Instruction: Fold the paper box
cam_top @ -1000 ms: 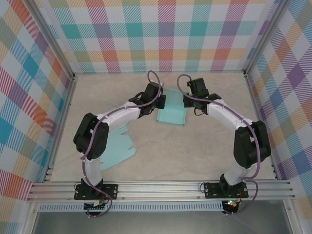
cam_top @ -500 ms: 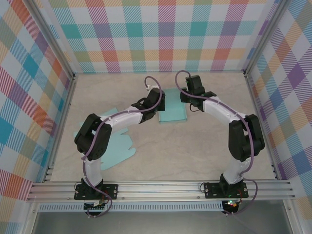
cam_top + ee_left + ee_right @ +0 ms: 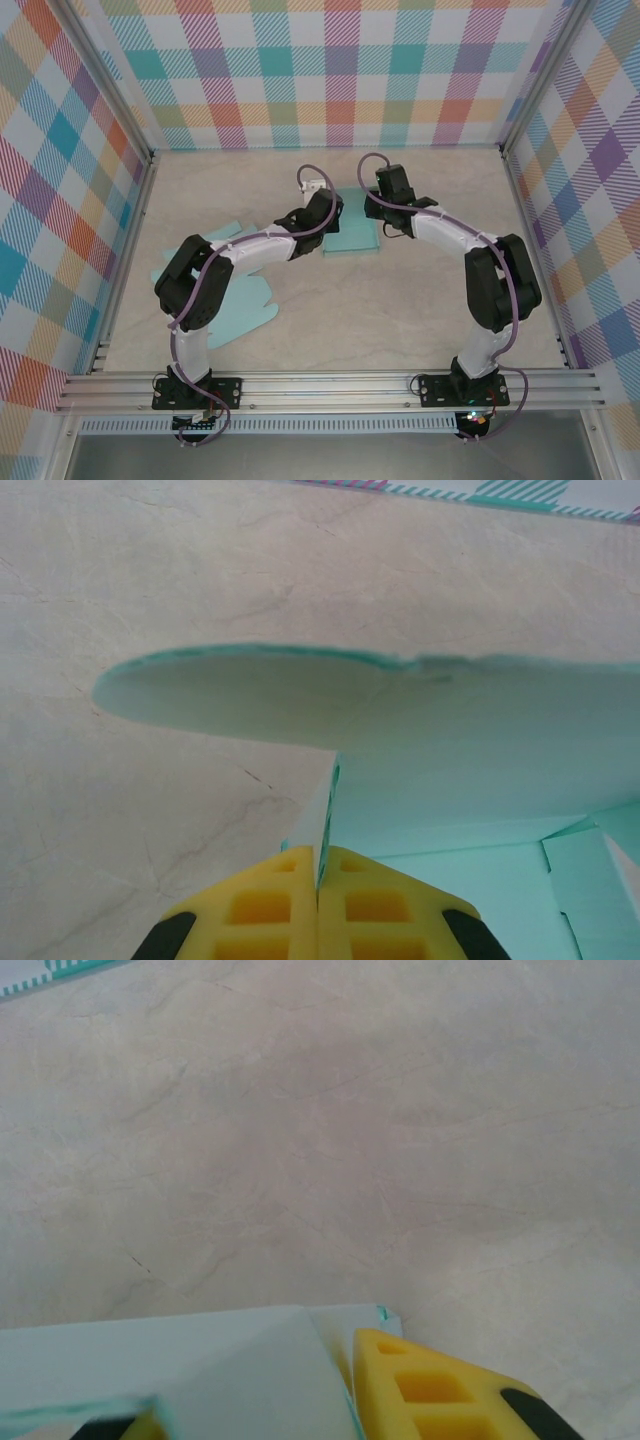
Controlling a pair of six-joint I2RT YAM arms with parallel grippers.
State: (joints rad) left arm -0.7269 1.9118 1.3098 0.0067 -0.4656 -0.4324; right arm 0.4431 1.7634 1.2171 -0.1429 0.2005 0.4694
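Left gripper (image 3: 318,858) pinched a thin wall of the teal paper box (image 3: 460,780). Right gripper (image 3: 255,1380) straddled a box corner, jaws partly apart; firm hold unclear.

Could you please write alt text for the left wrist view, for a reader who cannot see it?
The yellow left pincer is shut on a thin upright edge of the pale teal paper box. Above it, a rounded flap of the box juts out to the left over the beige marbled table.
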